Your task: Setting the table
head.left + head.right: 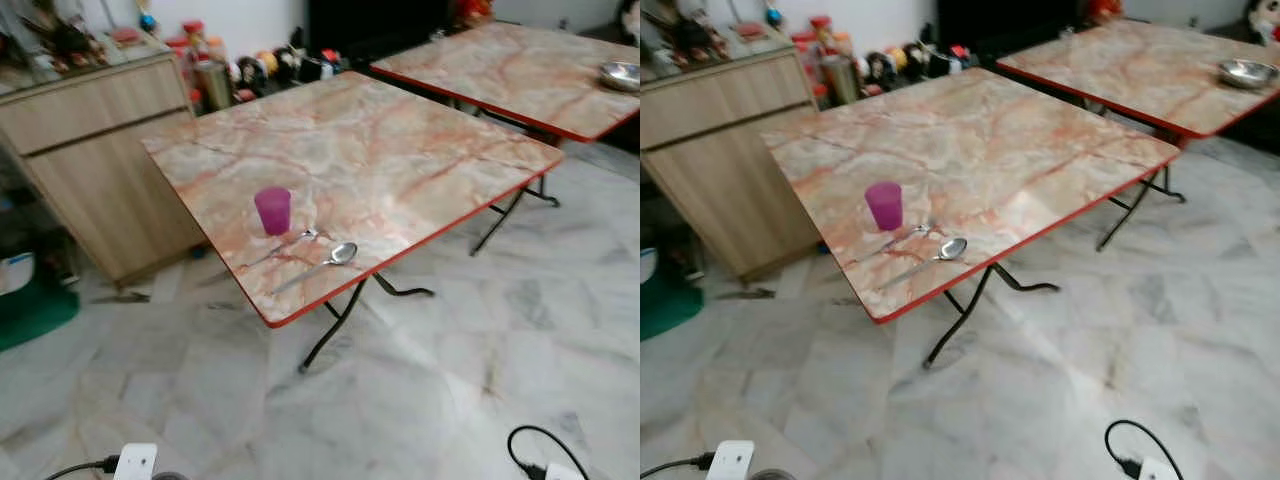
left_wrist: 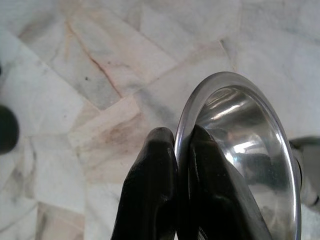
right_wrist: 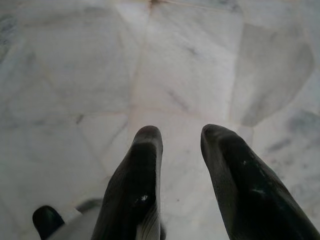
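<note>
The steel bowl point(image 2: 250, 165) fills the lower right of the left wrist view, its rim pinched by the left pincer point(image 2: 182, 150) for carrying. The right pincer point(image 3: 180, 137) hangs parted, empty. Pink cup point(image 1: 272, 210), fork point(image 1: 285, 243) and spoon point(image 1: 335, 256) wait mid-frame on the tabletop point(image 1: 400, 150).

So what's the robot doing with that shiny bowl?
The robot is setting the table. Its left pincer is pinching the rim of a shiny metal bowl, held above the marble floor. Its right pincer hangs open with nothing in it. On the near table, close to one corner, a pink cup stands next to a fork and a spoon. Another metal bowl sits on the far table.
</note>
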Motion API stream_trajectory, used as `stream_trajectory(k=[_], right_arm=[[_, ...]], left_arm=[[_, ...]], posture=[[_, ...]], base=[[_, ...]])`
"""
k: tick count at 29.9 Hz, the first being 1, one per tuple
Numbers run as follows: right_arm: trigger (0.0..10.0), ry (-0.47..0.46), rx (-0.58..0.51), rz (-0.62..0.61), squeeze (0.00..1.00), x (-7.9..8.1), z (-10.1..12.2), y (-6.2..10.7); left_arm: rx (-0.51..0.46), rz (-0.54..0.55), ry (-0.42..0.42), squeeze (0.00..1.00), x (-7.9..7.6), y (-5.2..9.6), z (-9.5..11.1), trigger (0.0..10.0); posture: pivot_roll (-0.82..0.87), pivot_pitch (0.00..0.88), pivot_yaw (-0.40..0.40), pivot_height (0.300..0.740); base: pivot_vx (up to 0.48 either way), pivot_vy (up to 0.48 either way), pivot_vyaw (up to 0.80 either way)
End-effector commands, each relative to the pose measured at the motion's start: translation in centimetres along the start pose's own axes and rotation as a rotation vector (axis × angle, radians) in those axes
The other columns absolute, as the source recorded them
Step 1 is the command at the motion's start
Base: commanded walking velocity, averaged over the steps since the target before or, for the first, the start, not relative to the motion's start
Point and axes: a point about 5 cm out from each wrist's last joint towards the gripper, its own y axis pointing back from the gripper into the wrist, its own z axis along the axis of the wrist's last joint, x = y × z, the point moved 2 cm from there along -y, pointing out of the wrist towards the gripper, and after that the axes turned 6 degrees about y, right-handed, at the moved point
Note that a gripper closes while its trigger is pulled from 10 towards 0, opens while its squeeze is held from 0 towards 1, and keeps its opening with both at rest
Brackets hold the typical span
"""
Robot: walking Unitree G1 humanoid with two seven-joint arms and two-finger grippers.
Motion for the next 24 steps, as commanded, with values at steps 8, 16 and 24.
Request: stream_trajectory(k=[8,16,24], right_arm=[[10.0,0.006,0.007,-0.013,0.00,-0.55,-0.12,0.01],[10.0,0.004,0.007,-0.005,0.00,-0.49,-0.19,0.03],[10.0,-0.012,0.011,-0.008,0.00,-0.48,-0.30,0.04]], left_arm=[[0.000,-0.009,-0.011,0.00,-0.38,-0.06,0.14,10.0],[-0.002,-0.011,-0.012,0.00,-0.44,-0.06,0.16,10.0],[-0.007,-0.024,-0.014,0.00,-0.61,-0.06,0.18,10.0]], posture=[[0.00,0.056,0.073,0.740],[0.00,0.044,0.072,0.740],[0.00,0.038,0.072,0.740]], base=[[0.250,-0.367,0.80],[0.252,-0.367,0.00],[0.249,-0.368,0.00]])
